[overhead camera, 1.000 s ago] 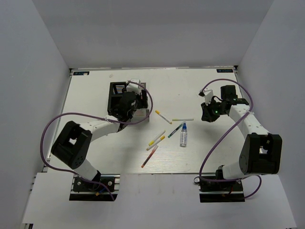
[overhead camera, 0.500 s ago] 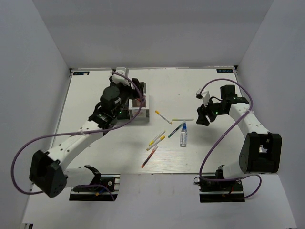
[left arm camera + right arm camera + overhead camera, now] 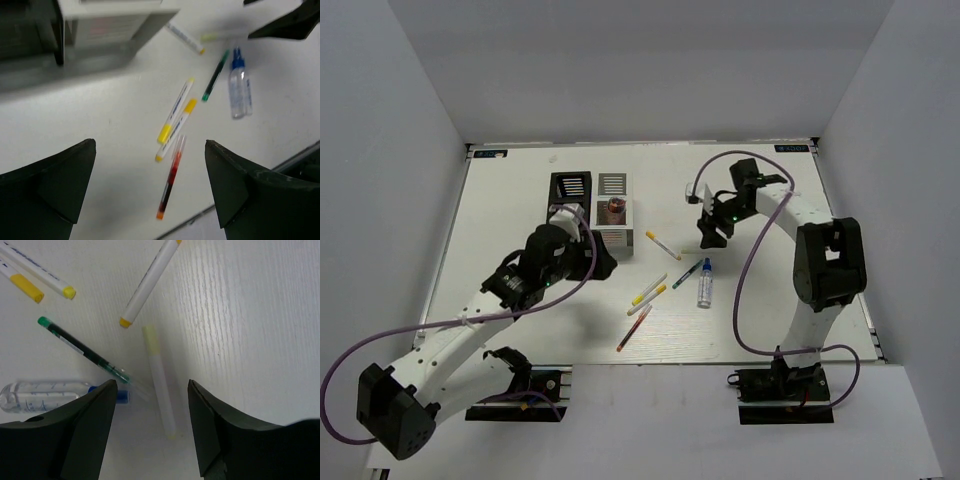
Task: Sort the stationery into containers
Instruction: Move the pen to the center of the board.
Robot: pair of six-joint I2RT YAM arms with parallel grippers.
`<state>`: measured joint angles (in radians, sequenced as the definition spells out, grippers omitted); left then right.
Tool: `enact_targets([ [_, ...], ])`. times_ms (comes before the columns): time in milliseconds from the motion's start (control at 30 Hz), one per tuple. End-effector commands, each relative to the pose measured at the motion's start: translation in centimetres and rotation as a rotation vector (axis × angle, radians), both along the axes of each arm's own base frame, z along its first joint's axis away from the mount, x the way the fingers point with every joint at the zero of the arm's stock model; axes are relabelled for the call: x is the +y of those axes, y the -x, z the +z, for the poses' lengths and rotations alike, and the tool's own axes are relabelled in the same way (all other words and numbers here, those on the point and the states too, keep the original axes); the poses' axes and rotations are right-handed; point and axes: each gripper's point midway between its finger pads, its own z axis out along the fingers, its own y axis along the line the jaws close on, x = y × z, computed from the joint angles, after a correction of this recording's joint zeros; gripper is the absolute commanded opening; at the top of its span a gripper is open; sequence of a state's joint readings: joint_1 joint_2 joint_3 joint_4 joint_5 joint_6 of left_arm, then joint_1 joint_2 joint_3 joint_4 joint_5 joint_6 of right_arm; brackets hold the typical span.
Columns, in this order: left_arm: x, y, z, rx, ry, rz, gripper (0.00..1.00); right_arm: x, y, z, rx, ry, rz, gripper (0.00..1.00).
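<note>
In the middle of the worktop (image 3: 510, 200) the loose stationery lies scattered. A pale white pen (image 3: 159, 377) with a yellowish end has a green pen (image 3: 82, 350) just beside it, and a clear bottle with a blue cap (image 3: 45, 395) lies on its side next to the green pen's tip. A white pen with yellow tips (image 3: 150, 282) lies further back, two yellow markers (image 3: 175, 112) lie side by side nearer the arms, and a red-orange pen (image 3: 169, 184) lies nearest of all. A copper-brown cylinder (image 3: 613, 210) sits in the white-grey organiser (image 3: 617, 238), which stands just beside the black organiser (image 3: 570, 187) at the back left. The right fingers (image 3: 85, 430) hang spread wide on either side of the pale pen, gripping nothing. The left fingers (image 3: 50, 185) are likewise spread wide and empty above the markers, in front of the organisers.
</note>
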<state>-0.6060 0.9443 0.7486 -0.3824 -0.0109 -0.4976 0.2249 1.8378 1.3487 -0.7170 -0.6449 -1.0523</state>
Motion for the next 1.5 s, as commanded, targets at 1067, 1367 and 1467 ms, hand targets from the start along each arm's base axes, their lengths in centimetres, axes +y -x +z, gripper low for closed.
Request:
enact_targets([
  [1067,0.0,4.0,-3.7,0.191,0.059,-0.013,1.0,1.2,0.0,-7.7,-0.054,0.359,0.011,0.49],
  [1367,-0.1,3.8,-3.8,0.191,0.059,-0.013,1.0,-2.1,2.9,-9.5,-0.038,0.487,0.043,0.18],
  [1467,-0.3,3.8,-3.9,0.189,0.057,-0.026,1.0,-2.7,4.1,-9.5,0.002,0.489,0.05,0.02],
])
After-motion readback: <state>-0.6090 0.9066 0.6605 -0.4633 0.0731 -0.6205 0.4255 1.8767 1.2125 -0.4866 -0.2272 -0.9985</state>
